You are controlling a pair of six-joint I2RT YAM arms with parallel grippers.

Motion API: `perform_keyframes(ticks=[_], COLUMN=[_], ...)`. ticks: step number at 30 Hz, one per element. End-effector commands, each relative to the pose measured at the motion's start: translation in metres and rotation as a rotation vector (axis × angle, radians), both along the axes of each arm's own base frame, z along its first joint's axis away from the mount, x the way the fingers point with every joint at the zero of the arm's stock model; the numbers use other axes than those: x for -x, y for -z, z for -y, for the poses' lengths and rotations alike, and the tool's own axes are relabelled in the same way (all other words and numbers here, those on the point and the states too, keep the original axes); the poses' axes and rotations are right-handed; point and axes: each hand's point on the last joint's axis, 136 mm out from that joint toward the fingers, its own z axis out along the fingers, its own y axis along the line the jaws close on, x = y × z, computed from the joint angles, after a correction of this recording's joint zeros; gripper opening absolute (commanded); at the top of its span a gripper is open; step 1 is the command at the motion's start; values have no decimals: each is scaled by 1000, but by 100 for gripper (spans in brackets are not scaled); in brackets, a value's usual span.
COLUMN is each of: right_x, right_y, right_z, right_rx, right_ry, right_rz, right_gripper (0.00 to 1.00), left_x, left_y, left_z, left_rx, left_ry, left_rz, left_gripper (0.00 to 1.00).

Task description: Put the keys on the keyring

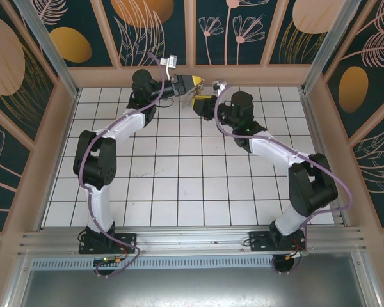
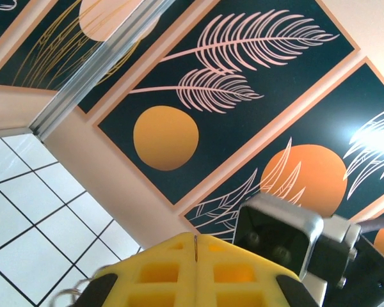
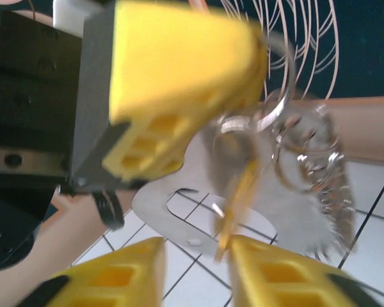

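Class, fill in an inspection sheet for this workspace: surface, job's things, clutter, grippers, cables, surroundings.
Surface: white tiled table, nothing lying on it.
Job's things: keyring held up in the air, blurred; gold key dangling beside it, threading cannot be told.
Clutter: nothing seen.
Grippers: left gripper shut on the keyring; right gripper open, the key's tip in the gap between its fingers.
Cables: purple cables run along both arms.
Surroundings: wall panels painted with leaves and orange discs.
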Motion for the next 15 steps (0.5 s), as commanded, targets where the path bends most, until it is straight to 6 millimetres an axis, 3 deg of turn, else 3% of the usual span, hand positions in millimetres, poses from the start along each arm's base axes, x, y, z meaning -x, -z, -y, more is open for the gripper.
perform_keyframes(ticks=[1,7,15], right_x=[17,15,0], right_y=[-16,-47,-89], right_z=[25,70,77], right_rx=[-40,-196,-359], right_ry=[-15,54,50], right_rz=[10,9,-13], right_gripper=[36,42,43], left_x=[12,15,15], left_y=[-29,-28,-29], left_z=[0,-1,-2], left_rx=[44,54,65], left_ry=[3,5,-6], left_rz=[84,83,75], left_gripper=[0,0,0])
